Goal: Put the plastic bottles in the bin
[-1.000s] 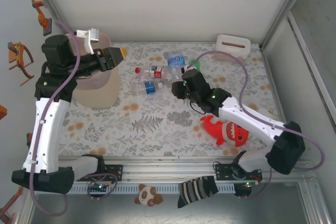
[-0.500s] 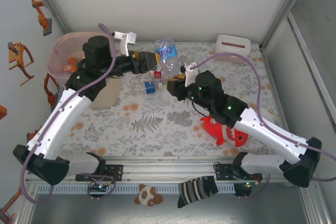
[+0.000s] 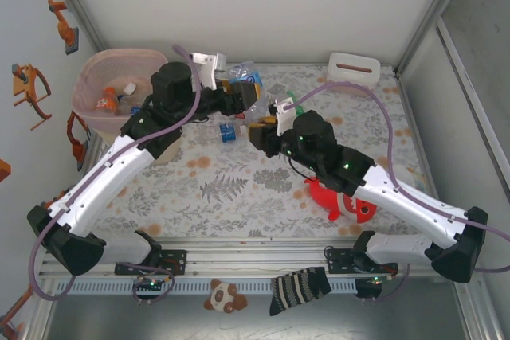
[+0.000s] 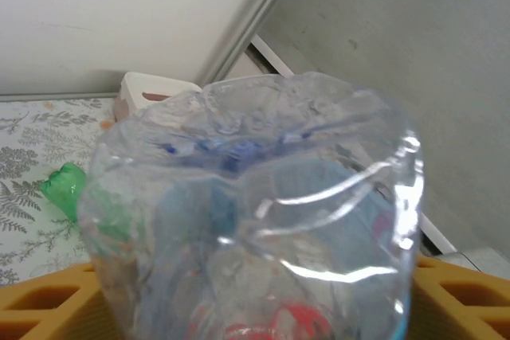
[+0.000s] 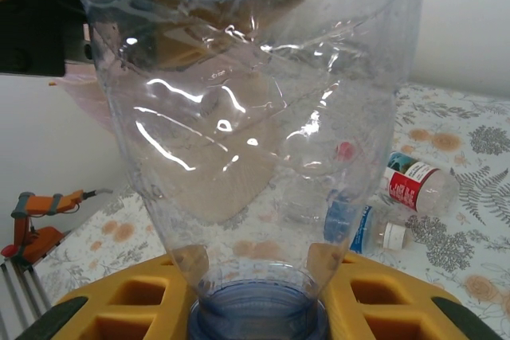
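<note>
A large clear plastic bottle (image 3: 247,79) with a blue label hangs in the air between both arms. My right gripper (image 3: 260,127) is shut on its neck, the yellow fingers (image 5: 119,300) on either side just above the blue cap (image 5: 259,320). My left gripper (image 3: 239,97) is closing round the bottle's base (image 4: 255,197), which is between both yellow fingers (image 4: 48,304). The pink bin (image 3: 119,52) stands at the far left with a few bottles (image 3: 106,102) inside. A small blue-labelled bottle (image 3: 227,133) and a red-labelled bottle (image 5: 418,185) lie on the patterned mat. A green bottle (image 4: 68,189) lies farther right.
A red shark plush (image 3: 344,201) lies on the mat under the right arm. A small white slotted box (image 3: 353,69) sits at the back right. Metal frame posts and grey walls close in the table's sides.
The left arm swung right, away from the bin, and its jaws came round the base of the big bottle. The right gripper lifted that bottle off the mat by its neck.
</note>
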